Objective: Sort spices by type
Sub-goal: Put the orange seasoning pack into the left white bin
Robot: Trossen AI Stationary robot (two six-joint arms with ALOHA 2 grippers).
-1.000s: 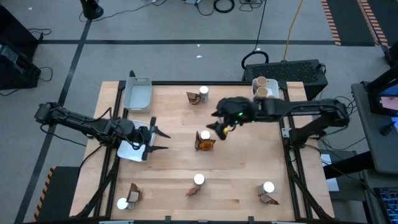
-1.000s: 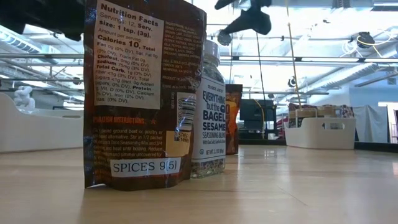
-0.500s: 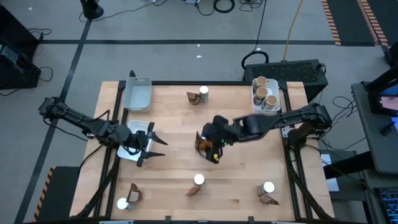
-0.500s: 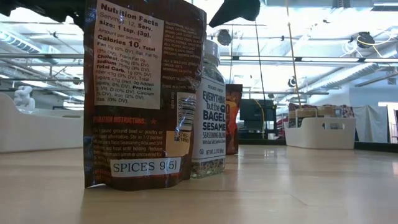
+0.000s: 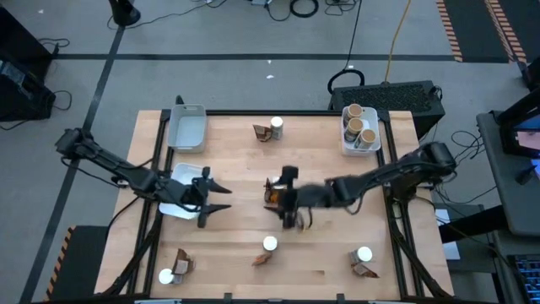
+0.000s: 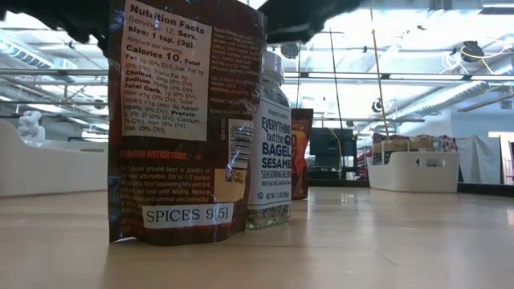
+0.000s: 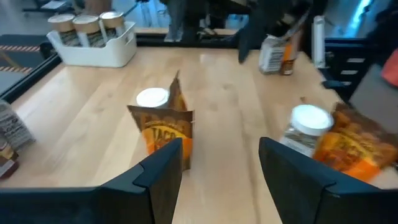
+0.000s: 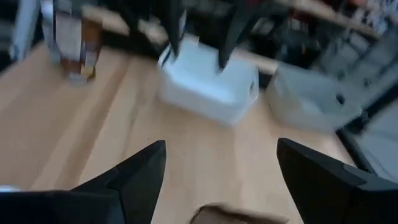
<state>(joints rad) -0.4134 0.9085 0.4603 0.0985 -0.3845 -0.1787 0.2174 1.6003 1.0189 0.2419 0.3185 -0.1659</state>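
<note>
A brown crinkled packet (image 5: 272,194) (image 7: 166,134) stands at the table's middle with a white-lidded jar (image 7: 153,98) behind it. My right gripper (image 5: 288,203) (image 8: 221,180) hovers open just above it, pointing toward the table's left; the packet's top (image 8: 231,215) shows between the fingers. My left gripper (image 5: 223,199) (image 7: 219,168) is open over the white tray's right edge, pointing at that pair. Three cork-topped jars (image 5: 360,128) sit in the far-right tray. Further jar-and-packet pairs stand at the far middle (image 5: 270,128), near left (image 5: 173,268), near middle (image 5: 267,247) and near right (image 5: 363,257).
A grey tray (image 5: 187,127) sits at the far left corner, and a white tray (image 5: 175,201) lies below my left wrist. The near-middle packet (image 6: 185,120) and jar (image 6: 269,148) fill the low view. Bare wood lies between the pairs.
My right gripper has swung from the far right of the table's middle toward the near and left, coming down over the middle packet and jar. My left gripper has edged a little toward the table's right and near side. No spice has moved.
</note>
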